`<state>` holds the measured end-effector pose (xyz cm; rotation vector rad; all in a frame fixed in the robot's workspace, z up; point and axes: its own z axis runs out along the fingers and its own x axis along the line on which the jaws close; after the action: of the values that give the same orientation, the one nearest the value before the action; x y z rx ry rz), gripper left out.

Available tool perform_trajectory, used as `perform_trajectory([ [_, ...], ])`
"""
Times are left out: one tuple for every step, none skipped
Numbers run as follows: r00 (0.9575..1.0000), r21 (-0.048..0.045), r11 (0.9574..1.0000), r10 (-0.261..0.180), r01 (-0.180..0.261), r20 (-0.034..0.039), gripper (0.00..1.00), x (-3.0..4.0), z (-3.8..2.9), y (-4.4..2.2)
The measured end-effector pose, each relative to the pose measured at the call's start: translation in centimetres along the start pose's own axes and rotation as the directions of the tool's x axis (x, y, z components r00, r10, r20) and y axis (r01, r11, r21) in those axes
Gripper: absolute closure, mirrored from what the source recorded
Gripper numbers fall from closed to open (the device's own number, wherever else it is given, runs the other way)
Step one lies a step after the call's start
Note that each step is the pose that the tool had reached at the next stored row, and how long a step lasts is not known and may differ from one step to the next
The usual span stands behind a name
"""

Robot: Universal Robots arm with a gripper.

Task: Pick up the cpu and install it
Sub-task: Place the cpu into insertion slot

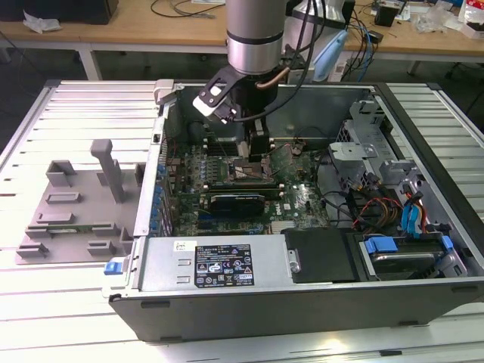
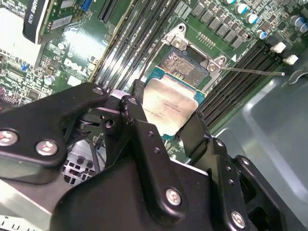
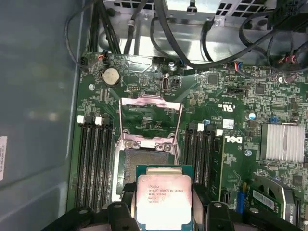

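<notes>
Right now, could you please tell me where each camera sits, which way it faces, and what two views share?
Exterior view: off the arm, looking down into the open computer case; the arm and gripper show.
First wrist view: at the wrist, facing the motherboard and open socket; black fingers show.
Second wrist view: at the wrist, slanted across the socket; the gripper's body shows.
Shared: both wrist views show the cpu gripped close to the socket.

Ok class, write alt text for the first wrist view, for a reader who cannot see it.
The gripper holds the cpu by two opposite edges, silvery top showing, close to the open socket on a green motherboard. The socket's metal frame is flipped up, with memory slots either side.
</notes>
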<state>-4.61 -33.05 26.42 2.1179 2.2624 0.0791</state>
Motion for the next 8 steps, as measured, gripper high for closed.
perform_trajectory([
  [0.9999, 0.0001, 0.9999, 0.013, -0.013, 0.0028, 0.45, 0.01, 0.24, -0.02],
  [0.9998, 0.0001, 0.9998, 0.020, -0.020, 0.0034, 0.45, 0.02, 0.33, -0.03],
  [0.9996, 0.0001, 0.9997, 0.026, -0.026, 0.0038, 0.45, 0.02, 0.42, -0.03],
  [0.9991, 0.0000, 0.9992, 0.041, -0.041, 0.0047, 0.45, 0.04, 0.56, -0.04],
  [0.9989, 0.0001, 0.9990, 0.046, -0.046, 0.0052, 0.45, 0.04, 0.57, -0.04],
  [0.9989, 0.0000, 0.9989, 0.046, -0.046, 0.0051, 0.45, 0.04, 0.58, -0.04],
  [0.9989, -0.0003, 0.9989, 0.046, -0.046, 0.0048, 0.45, 0.06, 0.64, -0.04],
  [0.9989, -0.0001, 0.9989, 0.046, -0.046, 0.0050, 0.45, 0.07, 0.77, -0.05],
])
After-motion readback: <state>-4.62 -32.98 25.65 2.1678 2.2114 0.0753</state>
